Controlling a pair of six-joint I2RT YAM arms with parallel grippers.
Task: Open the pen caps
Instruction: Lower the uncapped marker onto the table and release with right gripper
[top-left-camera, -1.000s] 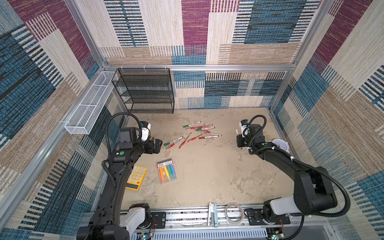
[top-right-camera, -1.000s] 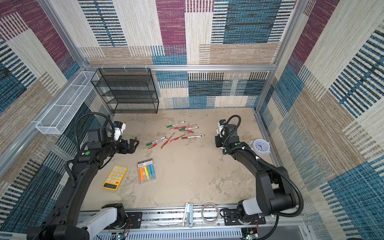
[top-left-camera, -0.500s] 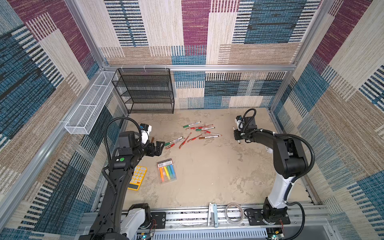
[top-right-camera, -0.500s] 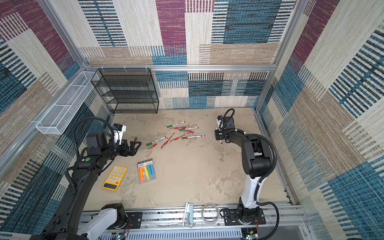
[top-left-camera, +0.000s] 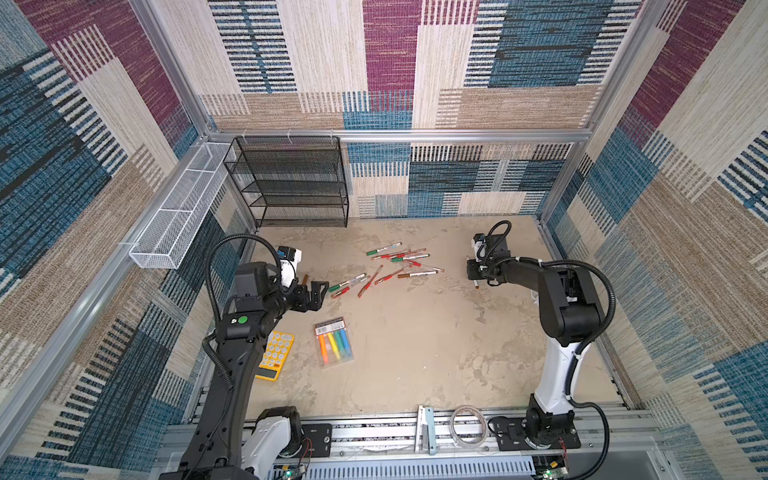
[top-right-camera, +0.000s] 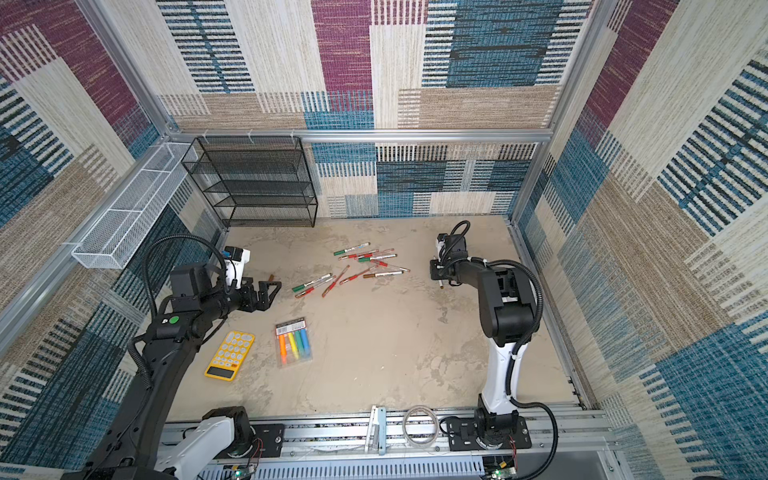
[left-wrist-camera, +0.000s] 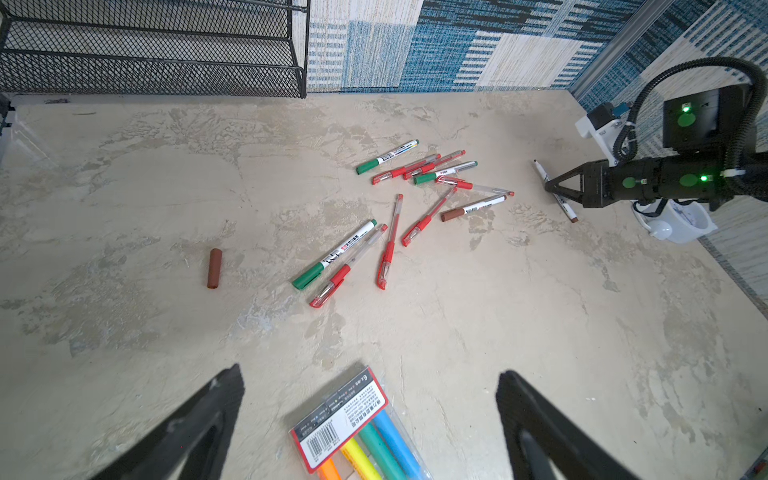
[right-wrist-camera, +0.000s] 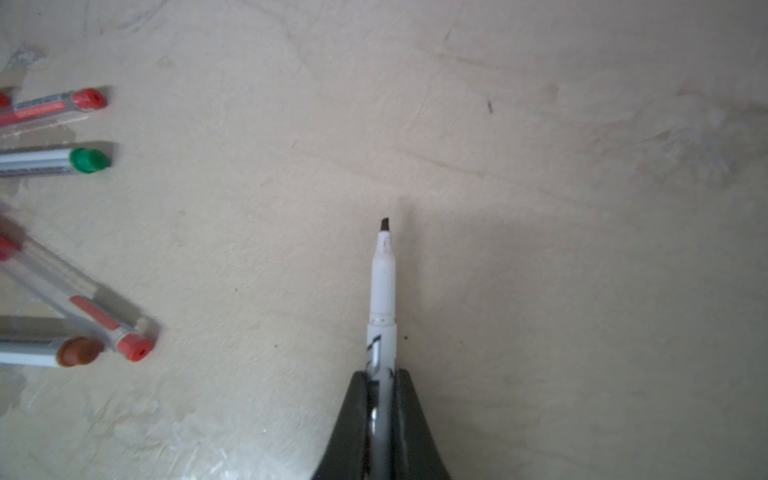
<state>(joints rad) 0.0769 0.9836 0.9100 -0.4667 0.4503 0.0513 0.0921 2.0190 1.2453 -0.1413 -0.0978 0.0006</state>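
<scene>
Fingers (right-wrist-camera: 353, 419) of the right gripper (right-wrist-camera: 381, 374) pinch a white marker (right-wrist-camera: 382, 291) by its barrel, dark tip bare, low over the table (top-left-camera: 415, 353) at the far right. Whether its rear end touches the surface I cannot tell. A brown cap (left-wrist-camera: 214, 268), likely its own, lies alone at the left, just beyond the left gripper (top-left-camera: 315, 296), which is spread wide and empty. Other pens (left-wrist-camera: 390, 216) sit capped in a loose pile at the far middle. So thin a grip could let the marker swivel or drop, and the bare tip could streak the table. The right wall is close behind that arm. The middle and near right are open, while a highlighter pack (top-left-camera: 333, 340) and a calculator (top-left-camera: 277, 353) crowd the near left.
</scene>
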